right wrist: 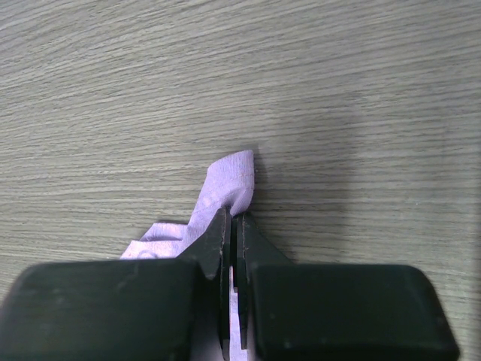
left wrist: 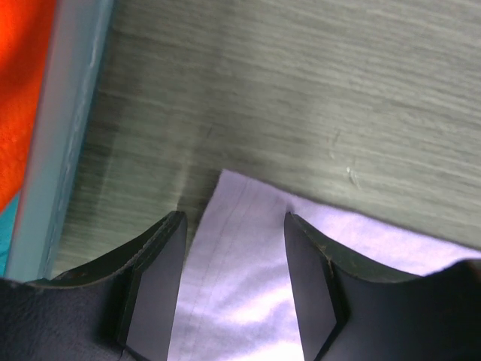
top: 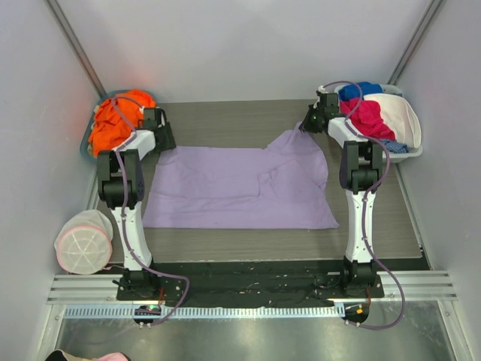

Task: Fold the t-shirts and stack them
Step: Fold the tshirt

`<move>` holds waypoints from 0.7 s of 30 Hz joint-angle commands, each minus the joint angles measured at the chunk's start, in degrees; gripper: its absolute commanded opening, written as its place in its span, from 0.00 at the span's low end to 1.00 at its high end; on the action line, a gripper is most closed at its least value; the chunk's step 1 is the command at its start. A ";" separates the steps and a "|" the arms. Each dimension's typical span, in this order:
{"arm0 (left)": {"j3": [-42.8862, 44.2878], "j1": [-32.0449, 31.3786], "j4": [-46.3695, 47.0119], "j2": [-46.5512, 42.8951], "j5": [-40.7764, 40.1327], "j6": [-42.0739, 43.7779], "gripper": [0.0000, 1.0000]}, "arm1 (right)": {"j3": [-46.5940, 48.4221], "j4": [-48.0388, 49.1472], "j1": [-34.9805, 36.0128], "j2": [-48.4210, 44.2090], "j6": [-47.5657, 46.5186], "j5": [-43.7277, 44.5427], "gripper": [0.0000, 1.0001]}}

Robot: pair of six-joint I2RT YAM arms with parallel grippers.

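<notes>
Your lavender t-shirt [top: 240, 188] is lying mostly flat, soft and creased, on the wood-grain table [top: 376, 218]. At its far-right corner your right gripper [right wrist: 234, 222] is pinching a raised peak of cloth, jaws closed. At its far-left corner your left gripper [left wrist: 233, 226] is gaping wide, holding nothing, straddling the hem; bare tabletop is showing beyond.

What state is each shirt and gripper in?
Large lavender cloth t-shirt: spread out, far right corner pinched.
Bright orange cloth t-shirt: crumpled in the grey bin.
Left gripper: open over the lavender shirt's far left corner.
Right gripper: shut on the lavender t-shirt.
</notes>
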 commanded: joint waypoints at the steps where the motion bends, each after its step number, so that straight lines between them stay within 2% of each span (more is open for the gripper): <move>1: 1.57 1.11 0.79 2.18 -2.17 0.34 0.59 | 1.90 -1.43 -0.35 1.40 0.36 -0.76 0.01; 9: 2.89 1.12 0.26 4.55 -3.40 1.05 0.57 | 1.98 -1.61 -0.44 1.40 0.10 -0.84 0.01; 15: 3.68 1.11 -0.44 5.35 -3.49 1.13 0.46 | 2.16 -1.69 -0.52 1.40 0.10 -0.84 0.01; 16: 3.59 1.11 -0.35 5.18 -3.40 1.13 0.37 | 2.07 -1.69 -0.61 1.40 0.10 -0.76 0.01; 18: 3.16 1.12 -0.27 5.17 -3.40 1.13 0.26 | 2.07 -1.78 -0.70 1.48 0.01 -0.84 0.01; 19: 3.07 1.20 -0.35 5.00 -3.49 1.22 0.16 | 2.16 -1.78 -0.70 1.40 0.01 -0.76 0.01; 21: 2.72 1.12 -0.35 4.91 -3.58 1.22 0.08 | 2.07 -1.78 -0.61 1.40 0.01 -0.76 0.01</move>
